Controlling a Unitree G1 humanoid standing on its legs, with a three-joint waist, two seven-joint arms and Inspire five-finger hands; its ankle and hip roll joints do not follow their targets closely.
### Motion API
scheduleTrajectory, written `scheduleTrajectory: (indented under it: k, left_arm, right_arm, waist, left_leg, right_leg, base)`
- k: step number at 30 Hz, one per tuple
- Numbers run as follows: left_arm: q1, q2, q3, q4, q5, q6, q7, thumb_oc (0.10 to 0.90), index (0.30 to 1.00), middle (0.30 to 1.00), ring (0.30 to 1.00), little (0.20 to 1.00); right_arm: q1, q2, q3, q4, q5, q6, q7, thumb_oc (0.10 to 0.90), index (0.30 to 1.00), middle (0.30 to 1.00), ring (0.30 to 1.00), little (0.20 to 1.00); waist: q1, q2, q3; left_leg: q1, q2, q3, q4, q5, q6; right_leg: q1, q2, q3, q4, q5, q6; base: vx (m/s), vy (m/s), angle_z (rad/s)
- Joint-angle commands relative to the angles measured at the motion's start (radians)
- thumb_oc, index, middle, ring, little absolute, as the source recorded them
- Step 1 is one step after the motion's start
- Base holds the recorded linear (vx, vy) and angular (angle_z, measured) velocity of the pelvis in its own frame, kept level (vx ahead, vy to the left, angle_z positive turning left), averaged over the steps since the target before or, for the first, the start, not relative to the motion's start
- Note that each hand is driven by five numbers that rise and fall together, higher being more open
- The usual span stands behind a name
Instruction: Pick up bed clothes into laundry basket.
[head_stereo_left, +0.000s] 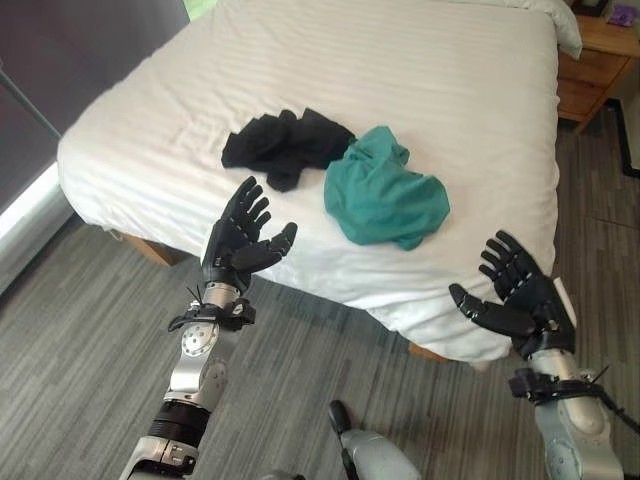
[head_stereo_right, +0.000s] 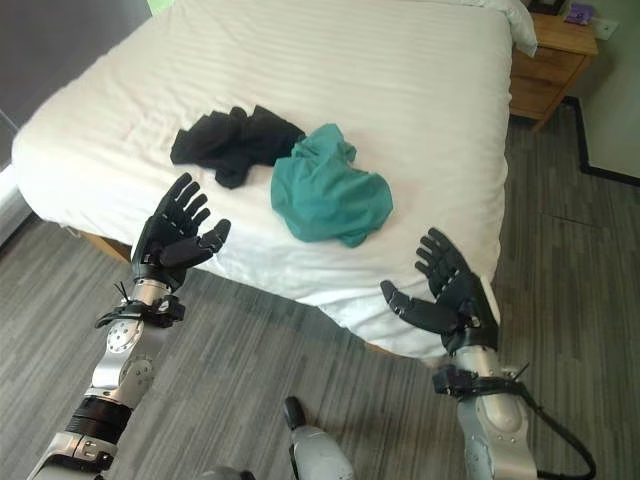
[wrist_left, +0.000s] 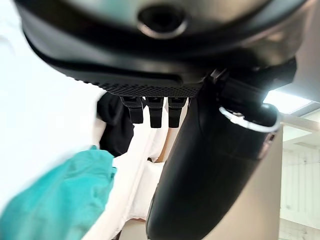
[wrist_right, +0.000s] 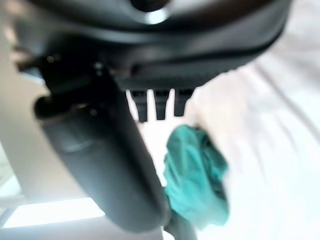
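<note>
Two crumpled garments touching mid-bed, black cloth bundle (head_stereo_left: 285, 146) beside teal cotton shirt (head_stereo_left: 384, 196), white striped bed (head_stereo_left: 430, 80) bare around them, left hand (head_stereo_left: 238, 240) and right hand (head_stereo_left: 520, 292) empty with fingers spread, raised at the near mattress edge, grey wood-plank floor (head_stereo_left: 80, 340) below.

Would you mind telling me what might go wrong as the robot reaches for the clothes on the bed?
The crumpled black garment and crumpled teal garment touch, so grabbing one may drag the other. Both lie near the white bed edge and could slide off. The open left hand and right hand hold nothing yet.
</note>
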Motion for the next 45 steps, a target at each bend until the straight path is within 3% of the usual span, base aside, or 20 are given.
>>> scheduleTrajectory:
  k: [1,2,3,4,6,8,9,12,15,16,19,24,26,28,29,31,33,39,41,45]
  left_arm:
    - [-0.080,0.037,-0.001,-0.073,-0.009,-0.103,-0.018,0.800,0.900,0.900,0.900,0.900]
    - [-0.080,0.037,-0.001,-0.073,-0.009,-0.103,-0.018,0.800,0.900,0.900,0.900,0.900]
    - [-0.065,0.069,0.039,-0.116,-0.028,-0.124,-0.028,0.800,0.900,0.900,0.900,0.900]
    - [-0.061,0.069,0.042,-0.118,-0.029,-0.123,-0.029,0.800,0.900,0.900,0.900,0.900]
    - [-0.056,0.081,0.058,-0.134,-0.032,-0.135,-0.025,0.800,0.900,0.900,0.900,0.900]
    - [-0.059,0.082,0.065,-0.150,-0.039,-0.146,-0.017,0.800,0.900,0.900,0.900,0.900]
    - [-0.075,0.077,0.078,-0.152,-0.072,-0.159,-0.021,0.800,0.900,0.900,0.900,0.900]
    - [-0.093,0.079,0.071,-0.169,-0.070,-0.159,-0.031,0.800,0.900,0.900,0.900,0.900]
    - [-0.093,0.093,0.070,-0.189,-0.039,-0.156,-0.031,0.800,0.900,0.900,0.900,0.900]
    - [-0.093,0.130,0.090,-0.207,-0.008,-0.164,-0.019,0.800,0.900,0.900,0.900,0.900]
    - [-0.111,0.207,0.125,-0.195,0.037,-0.177,0.007,0.800,0.900,0.900,0.900,0.900]
    - [-0.186,0.338,0.121,-0.085,0.120,-0.142,0.052,0.800,0.900,0.900,0.900,0.900]
    - [-0.237,0.448,0.090,-0.002,0.204,-0.107,0.061,0.800,0.900,0.900,0.900,0.900]
    - [-0.259,0.474,0.073,0.012,0.187,-0.079,0.029,0.800,0.900,0.900,0.900,0.900]
    - [-0.309,0.513,0.039,0.074,0.210,-0.064,0.033,0.800,0.900,0.900,0.900,0.900]
    - [-0.395,0.538,-0.022,0.145,0.244,-0.042,0.040,0.800,0.900,0.900,0.900,0.900]
    - [-0.528,0.595,-0.128,0.248,0.301,-0.018,0.013,0.800,0.900,0.900,0.900,0.900]
    - [-0.760,0.558,-0.288,0.425,0.493,0.055,0.050,0.800,0.900,0.900,0.900,0.900]
    - [-0.847,0.543,-0.362,0.512,0.633,0.096,0.031,0.800,0.900,0.900,0.900,0.900]
    - [-0.894,0.525,-0.392,0.569,0.689,0.111,0.049,0.800,0.900,0.900,0.900,0.900]
  right_arm:
    - [-0.034,-0.072,-0.065,-0.102,0.042,-0.106,0.006,0.800,0.900,0.900,0.900,0.900]
    - [-0.034,-0.072,-0.065,-0.102,0.042,-0.106,0.006,0.800,0.900,0.900,0.900,0.900]
    - [-0.036,-0.084,-0.068,-0.100,0.047,-0.116,0.015,0.800,0.900,0.900,0.900,0.900]
    - [-0.036,-0.085,-0.065,-0.098,0.047,-0.117,0.015,0.800,0.900,0.900,0.900,0.900]
    - [-0.040,-0.098,-0.062,-0.091,0.040,-0.120,0.010,0.800,0.900,0.900,0.900,0.900]
    - [-0.042,-0.097,-0.061,-0.089,0.040,-0.123,0.005,0.800,0.900,0.900,0.900,0.900]
    - [-0.035,-0.081,-0.073,-0.092,0.032,-0.117,0.001,0.800,0.900,0.900,0.900,0.900]
    - [-0.023,-0.065,-0.085,-0.106,0.001,-0.108,0.001,0.800,0.900,0.900,0.900,0.900]
    - [-0.015,-0.045,-0.096,-0.109,-0.035,-0.105,-0.004,0.800,0.900,0.900,0.900,0.900]
    - [-0.021,-0.025,-0.092,-0.110,-0.050,-0.110,-0.008,0.800,0.900,0.900,0.900,0.900]
    - [-0.027,-0.016,-0.074,-0.115,-0.084,-0.104,0.003,0.800,0.900,0.900,0.900,0.900]
    - [-0.015,-0.025,-0.058,-0.089,-0.082,-0.095,0.013,0.800,0.900,0.900,0.900,0.900]
    - [-0.022,-0.047,-0.069,-0.058,-0.066,-0.101,0.017,0.800,0.900,0.900,0.900,0.900]
    - [-0.018,-0.050,-0.077,-0.051,-0.060,-0.087,0.027,0.800,0.900,0.900,0.900,0.900]
    - [0.002,-0.051,-0.072,-0.052,-0.022,-0.063,0.046,0.800,0.900,0.900,0.900,0.900]
    - [-0.013,-0.060,-0.066,-0.064,-0.019,-0.078,0.042,0.800,0.900,0.900,0.900,0.900]
    - [0.012,-0.075,-0.079,-0.065,-0.003,-0.068,0.066,0.800,0.900,0.900,0.900,0.900]
    - [0.023,-0.053,-0.070,-0.062,0.006,-0.060,0.064,0.800,0.900,0.900,0.900,0.900]
    - [0.048,-0.047,-0.081,-0.074,-0.004,-0.049,0.075,0.800,0.900,0.900,0.900,0.900]
    - [0.049,-0.032,-0.081,-0.075,-0.008,-0.051,0.066,0.800,0.900,0.900,0.900,0.900]
  waist:
    - [-0.048,-0.007,-0.034]
    - [-0.048,-0.007,-0.034]
    - [-0.039,0.017,-0.067]
    - [-0.026,0.013,-0.066]
    - [-0.014,0.041,-0.083]
    - [-0.010,0.049,-0.090]
    - [-0.035,0.064,-0.103]
    - [-0.037,0.069,-0.108]
    - [-0.035,0.065,-0.112]
    - [-0.039,0.058,-0.104]
    - [-0.042,0.066,-0.092]
    - [-0.057,0.089,-0.094]
    - [-0.050,0.090,-0.109]
    - [-0.049,0.090,-0.113]
    - [-0.062,0.095,-0.120]
    - [-0.046,0.084,-0.117]
    - [-0.069,0.089,-0.130]
    - [-0.082,0.083,-0.120]
    - [-0.090,0.083,-0.115]
    - [-0.090,0.079,-0.111]
  left_leg:
    - [0.051,0.045,-0.003,-0.114,0.189,0.007]
    - [0.051,0.045,-0.003,-0.114,0.189,0.007]
    - [0.123,0.230,-0.068,-0.533,0.234,0.024]
    - [0.154,0.231,-0.047,-0.581,0.261,0.021]
    - [0.187,0.240,-0.121,-0.733,0.292,0.001]
    - [0.182,0.241,-0.158,-0.755,0.300,-0.011]
    - [0.196,0.232,-0.104,-0.769,0.275,-0.027]
    - [0.226,0.196,-0.060,-0.807,0.212,-0.009]
    - [0.246,0.155,-0.034,-0.836,0.187,0.013]
    - [0.270,0.123,-0.003,-0.853,0.148,0.043]
    - [0.281,0.115,0.027,-0.859,0.140,0.053]
    - [0.304,0.084,0.062,-0.859,0.131,0.066]
    - [0.304,0.058,0.078,-0.859,0.106,0.074]
    - [0.303,0.053,0.067,-0.859,0.111,0.072]
    - [0.297,0.048,0.054,-0.859,0.115,0.075]
    - [0.296,0.042,0.068,-0.859,0.105,0.070]
    - [0.275,0.038,0.069,-0.859,0.095,0.071]
    - [0.259,0.036,0.056,-0.859,0.106,0.070]
    - [0.257,0.035,0.046,-0.859,0.104,0.072]
    - [0.257,0.035,0.046,-0.859,0.102,0.072]
  right_leg:
    - [0.077,-0.066,-0.008,-0.006,-0.056,0.114]
    - [0.077,-0.066,-0.008,-0.006,-0.056,0.114]
    - [0.096,-0.092,0.051,0.003,-0.110,0.158]
    - [0.094,-0.089,0.067,0.005,-0.104,0.155]
    - [0.111,-0.094,0.107,-0.005,-0.127,0.167]
    - [0.120,-0.104,0.124,-0.011,-0.133,0.172]
    - [0.149,-0.148,0.130,-0.029,-0.136,0.190]
    - [0.149,-0.186,0.151,-0.037,-0.123,0.220]
    - [0.127,-0.215,0.171,-0.026,-0.049,0.257]
    - [0.090,-0.225,0.198,0.028,0.067,0.283]
    - [0.026,-0.185,0.234,0.093,0.153,0.291]
    - [-0.019,-0.084,0.114,0.108,0.051,0.276]
    - [0.003,-0.052,-0.017,-0.003,-0.038,0.218]
    - [0.026,-0.076,-0.012,-0.030,-0.024,0.234]
    - [0.041,-0.054,0.036,-0.033,-0.045,0.223]
    - [0.043,-0.080,-0.024,-0.074,-0.012,0.239]
    - [0.054,-0.074,-0.012,-0.119,-0.015,0.236]
    - [0.058,-0.078,-0.017,-0.132,-0.009,0.238]
    - [0.061,-0.082,-0.019,-0.133,-0.013,0.239]
    - [0.065,-0.085,-0.020,-0.138,-0.015,0.241]
  base:
    - [0.00,0.000,-1.00]
    - [0.41,0.415,-0.20]
    - [0.41,0.397,-0.27]
    - [0.52,0.517,-0.61]
    - [0.22,0.201,-1.12]
    - [0.28,0.300,-0.85]
    - [0.37,0.402,-0.52]
    - [0.27,0.377,-0.34]
    - [0.14,0.233,-0.31]
    - [0.16,0.254,-0.08]
    - [0.11,0.332,-0.47]
    - [0.04,0.221,-0.09]
    - [0.08,0.192,-0.07]
    - [0.07,0.089,0.00]
    - [0.05,0.057,0.07]
    - [0.03,0.031,0.18]
    - [0.04,0.023,-0.04]
    - [0.01,0.006,0.07]
    - [0.01,0.007,-0.02]
    - [0.01,0.002,0.00]
